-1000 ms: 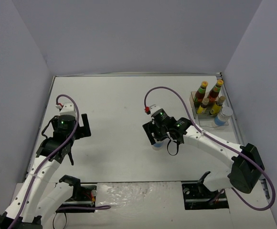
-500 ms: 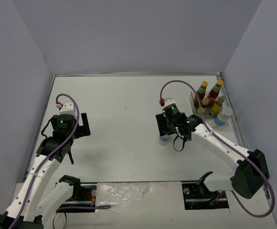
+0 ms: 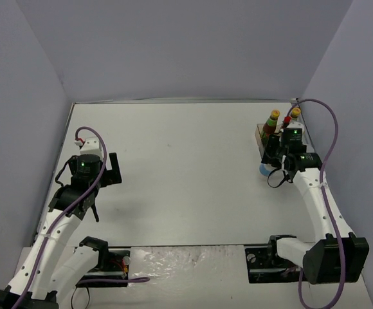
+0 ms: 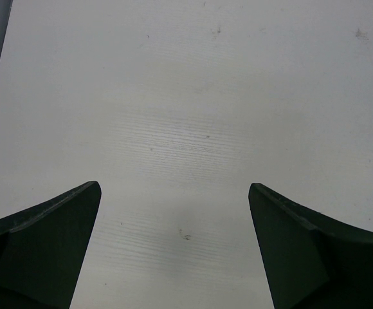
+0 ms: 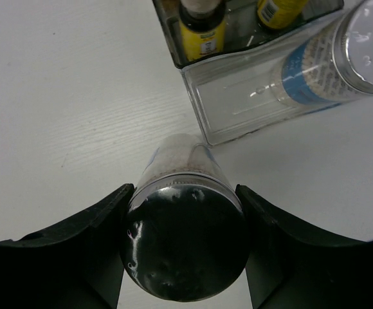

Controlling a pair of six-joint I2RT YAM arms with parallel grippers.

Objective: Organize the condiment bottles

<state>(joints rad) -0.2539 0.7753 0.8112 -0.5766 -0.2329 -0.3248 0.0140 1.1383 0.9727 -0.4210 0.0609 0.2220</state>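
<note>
My right gripper (image 5: 185, 193) (image 3: 272, 161) is shut on a silver-topped cylinder (image 5: 185, 248) (image 3: 263, 170) with a blue-white label, gripping it by the sides just below the lid. The cylinder is just in front-left of the clear tray (image 5: 238, 106) (image 3: 260, 136). A second silver-topped cylinder (image 5: 341, 64) shows behind the tray's clear front wall. Yellow-labelled bottles (image 5: 202, 29) stand further back in the tray. In the top view, two dark bottles (image 3: 271, 120) with coloured caps rise above my right arm. My left gripper (image 4: 175, 187) (image 3: 112, 170) is open over bare table.
The right wall and the table's right edge (image 3: 312, 154) run close along the tray's right side. My right arm (image 3: 315, 193) stretches along the right side, hiding part of the tray from above. White tabletop (image 3: 180, 154) lies between the two arms.
My right arm has swung from the table's middle to the right, carrying the silver-topped cylinder up to the tray. The left arm has not moved.
</note>
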